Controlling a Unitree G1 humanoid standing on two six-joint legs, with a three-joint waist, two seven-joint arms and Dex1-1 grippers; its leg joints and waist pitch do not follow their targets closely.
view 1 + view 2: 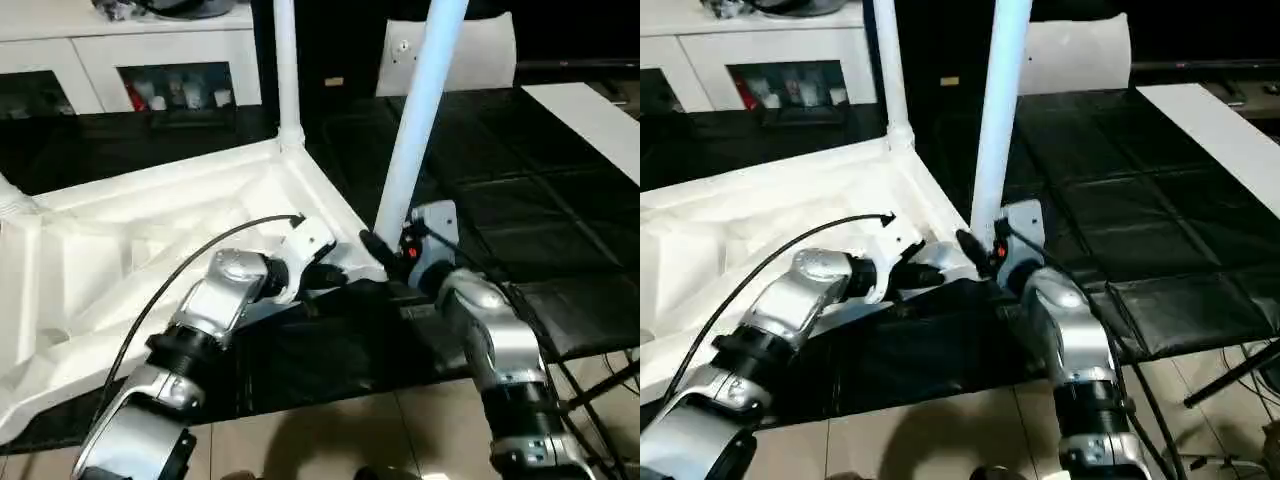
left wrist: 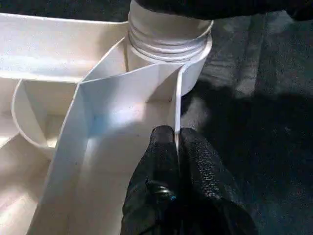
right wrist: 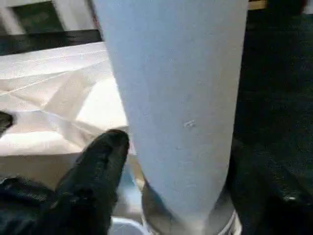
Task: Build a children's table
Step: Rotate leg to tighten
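The children's table lies upside down on a black mat, its ribbed white top (image 1: 150,250) facing up. One white leg (image 1: 287,70) stands in the far corner socket. A second leg (image 1: 415,130) stands in the near corner socket (image 2: 168,44), leaning slightly to the right. My left gripper (image 2: 177,142) is shut on the thin rim wall of the top just beside that socket. My right gripper (image 3: 181,147) straddles the base of the near leg, one black finger (image 3: 98,171) on each side, with a narrow gap showing beside the leg.
A white cabinet with glass doors (image 1: 130,60) stands at the back left. A flat white board (image 1: 590,110) lies at the far right on the black mat (image 1: 520,200). A white panel (image 1: 470,55) stands behind the near leg. Tiled floor (image 1: 350,430) runs along the front.
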